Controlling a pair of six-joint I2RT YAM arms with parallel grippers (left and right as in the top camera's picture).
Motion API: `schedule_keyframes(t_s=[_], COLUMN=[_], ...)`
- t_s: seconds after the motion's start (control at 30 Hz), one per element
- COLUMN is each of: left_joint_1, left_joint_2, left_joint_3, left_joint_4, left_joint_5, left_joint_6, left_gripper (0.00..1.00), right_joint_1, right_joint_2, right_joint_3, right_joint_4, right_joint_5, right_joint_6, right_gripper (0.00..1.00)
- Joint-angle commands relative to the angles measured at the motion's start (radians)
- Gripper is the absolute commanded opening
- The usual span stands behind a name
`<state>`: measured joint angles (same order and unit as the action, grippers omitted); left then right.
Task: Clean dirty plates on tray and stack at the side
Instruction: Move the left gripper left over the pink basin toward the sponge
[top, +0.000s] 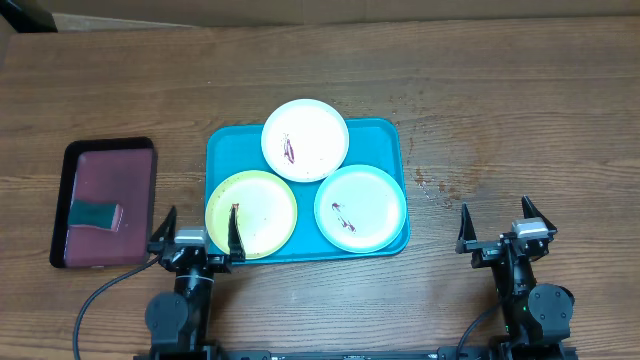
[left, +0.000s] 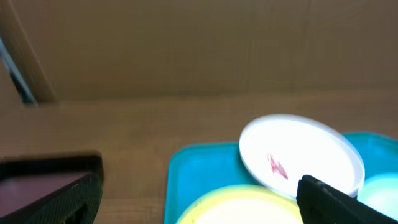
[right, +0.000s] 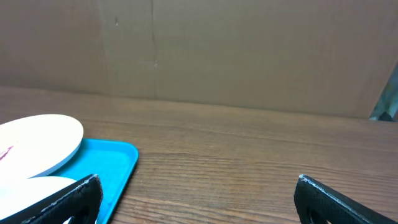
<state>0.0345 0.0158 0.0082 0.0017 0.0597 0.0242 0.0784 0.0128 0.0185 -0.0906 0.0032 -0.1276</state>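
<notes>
The turquoise tray (top: 225, 150) lies mid-table and holds three smeared plates. The white plate (top: 305, 139) rests at the back and overlaps the other two. The yellow-green plate (top: 252, 212) is front left. The mint plate (top: 360, 207) is front right. My left gripper (top: 200, 232) is open and empty at the tray's front left corner, one finger over the yellow-green plate's edge. My right gripper (top: 497, 223) is open and empty above bare wood right of the tray. The left wrist view shows the white plate (left: 301, 155), the yellow-green plate (left: 242, 208) and the tray (left: 199, 174).
A black-rimmed maroon tray (top: 105, 202) with a dark green sponge (top: 97, 215) on it sits left of the turquoise tray. Small red specks (top: 432, 186) mark the wood right of the tray. A cardboard wall (right: 249, 50) stands behind the table.
</notes>
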Motion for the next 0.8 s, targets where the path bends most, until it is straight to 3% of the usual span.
schedule_keyframes(t_s=[0.0,0.17,0.3,0.37,0.5,0.57,0.77], left_joint_1=[0.004,0.004,0.006,0.006,0.006,0.006,0.006], left_joint_2=[-0.005,-0.005,-0.005,-0.005,0.01,0.061,0.312], left_joint_3=[-0.003,-0.003,0.001,0.031,0.162,0.286,0.621], left_joint_4=[0.103,0.4,0.697,0.723,0.486,0.286,-0.098], left_joint_5=[0.167,0.553,0.513,0.438,0.37,0.318,0.103], left_joint_6=[-0.102,-0.352,-0.325,-0.278,-0.073,0.068,0.11], left_gripper=[1.0,1.0,1.0,1.0,1.0,1.0,1.0], right_joint_1=[0.0,0.0,0.0,0.0,0.0,0.0,0.0], right_joint_2=[-0.006,-0.006,-0.006,-0.006,-0.006,-0.006,-0.006], right_joint_3=[-0.011,-0.011,-0.011,-0.011,-0.011,-0.011,-0.011], right_joint_4=[0.006,0.006,0.006,0.006,0.006,0.006,0.006], right_joint_5=[-0.006,-0.005,-0.005,-0.006,-0.005,-0.005,-0.006], right_joint_6=[0.0,0.0,0.0,0.0,0.0,0.0,0.0], right_gripper=[1.0,1.0,1.0,1.0,1.0,1.0,1.0])
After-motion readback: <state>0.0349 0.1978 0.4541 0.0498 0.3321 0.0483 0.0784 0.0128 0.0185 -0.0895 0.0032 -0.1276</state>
